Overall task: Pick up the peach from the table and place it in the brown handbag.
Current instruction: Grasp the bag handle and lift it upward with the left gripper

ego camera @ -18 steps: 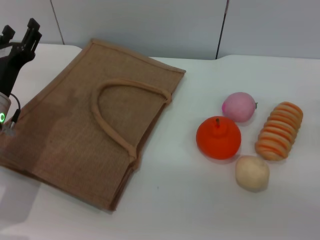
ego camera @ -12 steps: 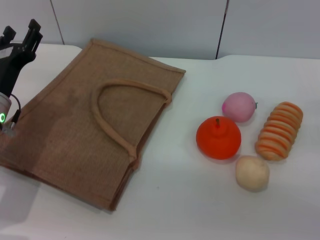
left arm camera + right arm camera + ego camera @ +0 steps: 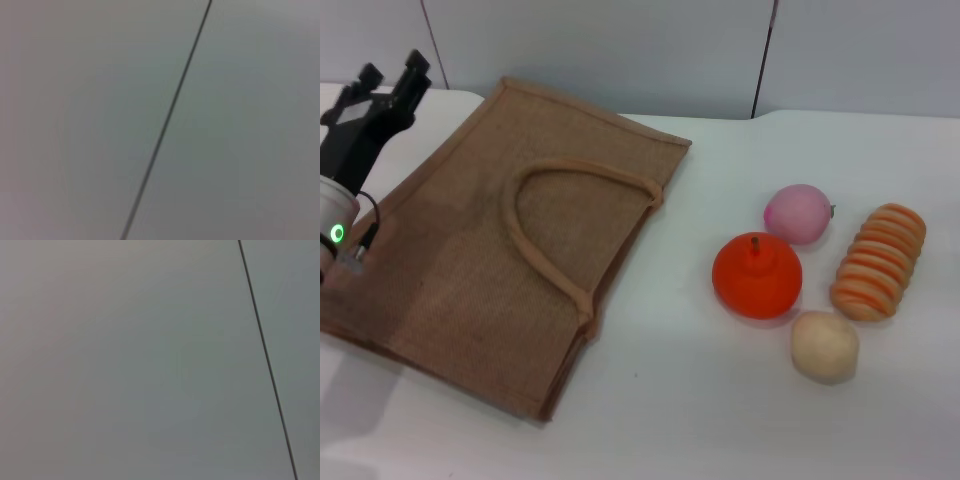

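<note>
The pale-pink peach (image 3: 799, 213) lies on the white table at the right, just behind the orange-red fruit. The brown handbag (image 3: 490, 250) lies flat on the left half of the table, its looped handle (image 3: 560, 215) on top. My left gripper (image 3: 390, 78) is open and empty, held up above the bag's far-left edge, far from the peach. My right gripper is out of view. Both wrist views show only a plain grey wall with a dark seam.
An orange-red round fruit (image 3: 757, 276), a beige potato-like ball (image 3: 825, 346) and a striped orange bread-like roll (image 3: 880, 261) cluster around the peach. The white table (image 3: 700, 400) meets a grey wall at the back.
My left gripper and arm have shifted a little to the right, towards the bag. The fruits and the bag have not moved.
</note>
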`<move>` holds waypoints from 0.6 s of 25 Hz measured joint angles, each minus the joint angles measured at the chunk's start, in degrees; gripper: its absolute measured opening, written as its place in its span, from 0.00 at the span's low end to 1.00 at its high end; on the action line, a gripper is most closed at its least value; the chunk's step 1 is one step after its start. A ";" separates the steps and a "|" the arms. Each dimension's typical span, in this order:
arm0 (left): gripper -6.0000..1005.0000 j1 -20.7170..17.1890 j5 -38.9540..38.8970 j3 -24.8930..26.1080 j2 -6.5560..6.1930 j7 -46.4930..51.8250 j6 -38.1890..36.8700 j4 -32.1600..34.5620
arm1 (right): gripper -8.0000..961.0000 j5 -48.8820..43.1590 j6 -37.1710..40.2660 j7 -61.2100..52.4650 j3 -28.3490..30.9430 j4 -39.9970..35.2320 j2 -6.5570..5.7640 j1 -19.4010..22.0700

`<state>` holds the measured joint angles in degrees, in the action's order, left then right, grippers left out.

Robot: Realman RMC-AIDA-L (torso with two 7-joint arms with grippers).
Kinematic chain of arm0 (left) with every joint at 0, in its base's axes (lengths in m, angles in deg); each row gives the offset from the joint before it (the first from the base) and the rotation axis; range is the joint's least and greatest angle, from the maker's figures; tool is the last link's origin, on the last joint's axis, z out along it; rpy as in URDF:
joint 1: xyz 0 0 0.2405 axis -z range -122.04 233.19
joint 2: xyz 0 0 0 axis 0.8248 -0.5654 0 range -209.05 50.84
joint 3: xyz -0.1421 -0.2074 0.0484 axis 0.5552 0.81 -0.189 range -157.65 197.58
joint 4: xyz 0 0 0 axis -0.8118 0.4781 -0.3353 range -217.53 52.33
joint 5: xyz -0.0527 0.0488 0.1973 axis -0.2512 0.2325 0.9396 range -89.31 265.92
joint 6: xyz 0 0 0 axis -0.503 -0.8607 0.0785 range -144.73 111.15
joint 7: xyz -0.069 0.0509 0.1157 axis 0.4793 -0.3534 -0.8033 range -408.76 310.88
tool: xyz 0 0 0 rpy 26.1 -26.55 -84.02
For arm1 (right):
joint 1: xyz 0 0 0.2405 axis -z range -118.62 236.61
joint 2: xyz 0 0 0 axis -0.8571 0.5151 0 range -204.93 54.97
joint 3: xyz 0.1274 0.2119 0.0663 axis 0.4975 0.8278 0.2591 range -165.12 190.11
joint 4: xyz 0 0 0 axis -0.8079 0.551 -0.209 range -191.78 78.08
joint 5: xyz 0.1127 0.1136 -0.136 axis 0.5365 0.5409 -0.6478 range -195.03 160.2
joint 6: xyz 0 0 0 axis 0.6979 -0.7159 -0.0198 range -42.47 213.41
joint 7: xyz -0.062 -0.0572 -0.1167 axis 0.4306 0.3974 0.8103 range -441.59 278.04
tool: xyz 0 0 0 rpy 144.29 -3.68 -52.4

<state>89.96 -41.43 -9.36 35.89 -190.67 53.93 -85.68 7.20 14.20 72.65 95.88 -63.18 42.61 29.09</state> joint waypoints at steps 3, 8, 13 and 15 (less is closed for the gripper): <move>0.73 1.31 4.60 -0.03 -1.54 5.94 -5.66 0.06 | 0.91 -0.01 -0.01 0.00 0.03 -0.05 0.00 0.02; 0.73 3.68 16.00 -0.03 -3.40 17.77 -16.18 2.27 | 0.91 0.00 -0.01 0.00 0.07 -0.08 -0.05 0.03; 0.72 5.05 28.71 -0.03 -3.26 26.62 -21.50 6.54 | 0.91 0.00 -0.13 0.00 0.11 -0.36 -0.07 0.02; 0.72 5.14 34.87 -0.04 -3.09 31.49 -22.96 8.58 | 0.90 0.02 -0.33 0.00 0.15 -0.72 -0.08 0.03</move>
<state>95.10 -6.56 -9.39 32.80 -159.18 30.97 -77.10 7.22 13.86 72.65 96.03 -63.90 42.53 29.12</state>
